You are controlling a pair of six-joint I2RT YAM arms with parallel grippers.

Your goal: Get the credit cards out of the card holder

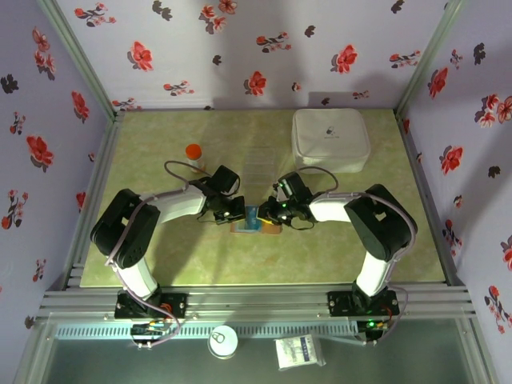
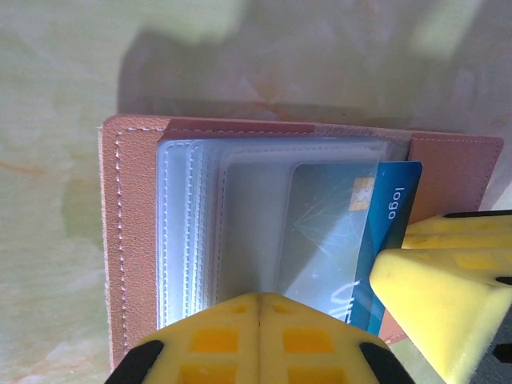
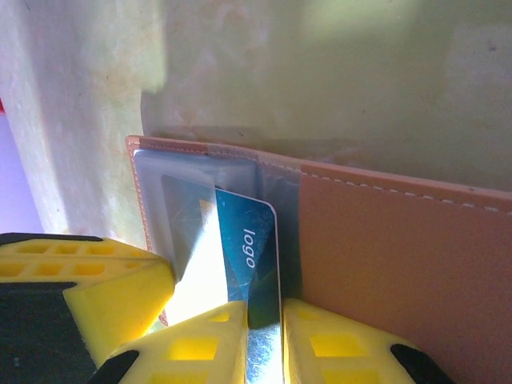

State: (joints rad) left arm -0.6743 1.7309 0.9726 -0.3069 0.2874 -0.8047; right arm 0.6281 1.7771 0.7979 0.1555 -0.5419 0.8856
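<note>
My right gripper [image 3: 264, 324] is closing on the edge of a blue credit card [image 3: 244, 248] printed "logo", one yellow finger to each face of it. In that wrist view the card stands partway out of a clear sleeve [image 3: 180, 204], its far end under the plastic. My left gripper [image 2: 260, 320] has its two yellow fingers pressed flat together at the near edge of the card holder [image 2: 132, 240], over the stack of clear sleeves; I cannot tell whether it pinches any of the plastic. From the left wrist I see the card's "logo" edge poking past the sleeve towards the right gripper's finger [image 2: 432, 296], which sits just beside it. The tan-brown holder lies open on the green table [image 1: 160, 256], near the middle, between the two arms. Well behind it stand a white box [image 1: 330, 140] and an orange-capped vial [image 1: 194, 152].
</note>
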